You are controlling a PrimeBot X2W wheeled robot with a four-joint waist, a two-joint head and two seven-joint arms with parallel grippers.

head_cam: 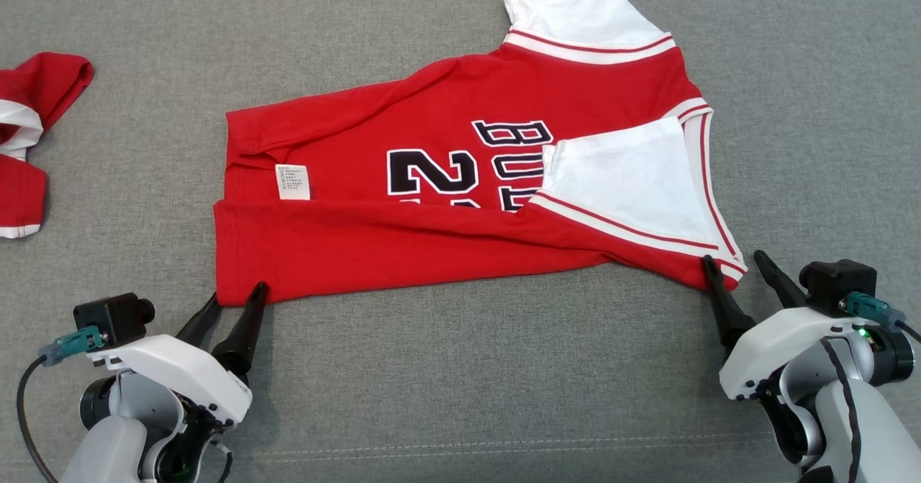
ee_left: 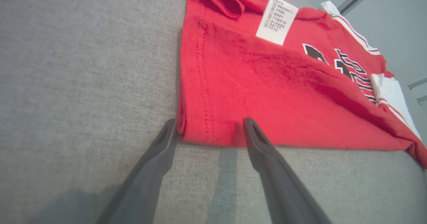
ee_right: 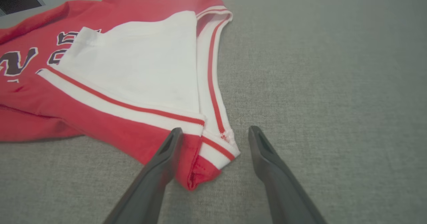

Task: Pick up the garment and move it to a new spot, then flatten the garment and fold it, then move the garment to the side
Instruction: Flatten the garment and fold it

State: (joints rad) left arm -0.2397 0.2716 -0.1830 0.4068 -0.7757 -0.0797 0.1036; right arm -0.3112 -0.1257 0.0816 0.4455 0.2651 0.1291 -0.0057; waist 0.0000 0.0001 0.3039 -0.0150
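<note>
Garment, a red jersey with white sleeves and black lettering, lies spread on the grey fabric surface just ahead of both tools, stretching from one to the other. Its near edge is folded up over the lower part of the printed number, and the fold runs straight between the two tools.

The left tool sits at the garment's hem corner with its jaws spread wide and nothing pinched. In the left wrist view one finger rests just outside the side edge and the other has its tip against the near fold. A white care label lies beyond this tool, further up the cloth.

The right tool is also wide open, straddling the striped shoulder corner. One finger touches the red edge, and the other stands on bare surface beside the corner. A white sleeve lies folded inward just past it.

Well off to the left tool's outer side lies a second red and white piece of clothing.
</note>
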